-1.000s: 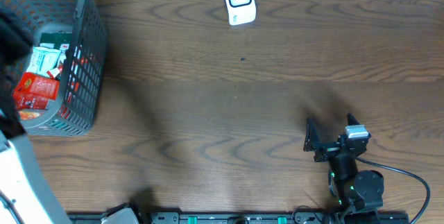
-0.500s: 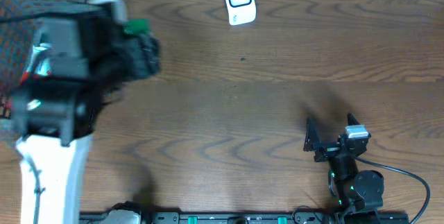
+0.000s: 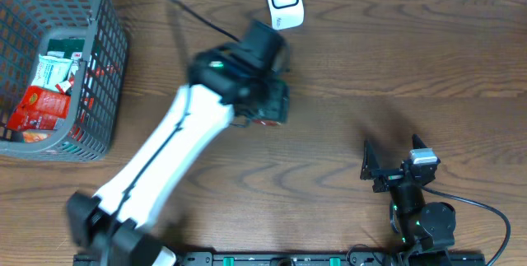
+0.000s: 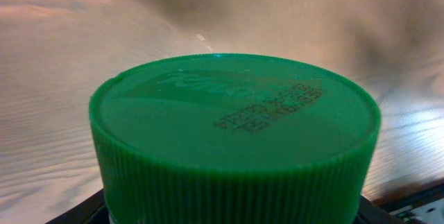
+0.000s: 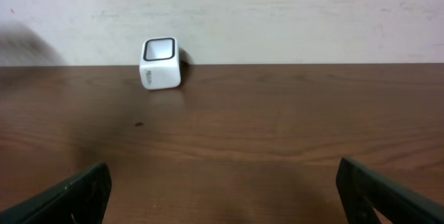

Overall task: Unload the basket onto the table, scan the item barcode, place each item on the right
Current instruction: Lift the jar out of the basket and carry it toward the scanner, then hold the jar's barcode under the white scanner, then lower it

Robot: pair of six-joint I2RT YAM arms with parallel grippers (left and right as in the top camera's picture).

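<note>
Item (image 4: 232, 123) with a green cap (image 4: 236, 106) fills the lower middle of the left wrist view. The cap is round, with fine ribs down its side and some dark printed characters on its flat top, which I cannot read. The wooden desk (image 3: 412, 60) behind it looks blurred in this view. Dark parts show at the two lower corners, beside the cap.

From the overhead camera, the left arm (image 3: 165, 159) reaches diagonally from the near left edge toward the far middle of the desk. The left pincer (image 3: 268, 105) is at its end and is clamped on the item (image 3: 268, 121), of which only a small reddish part shows under the dark fingers. The item is therefore off the desk, in the grip of the left pincer, near the scanner (image 3: 283, 1) but on the near side of it and not touching it. I cannot tell which way the barcode faces.

The scanner is a small white box with a dark-framed window, and it stands at the far edge of the desk. The right wrist view shows the scanner (image 5: 160, 63) far ahead, a little to the left.

The right pincer (image 3: 392, 152) is at the near right part of the desk, well apart from the item. Its fingers (image 5: 76, 196) stand wide apart at the two lower corners of its own camera view, with nothing between them.

At the far left corner stands a grey wire basket (image 3: 107, 68). Inside it lie red packets (image 3: 41, 105) and a white and green box (image 3: 56, 67).
</note>
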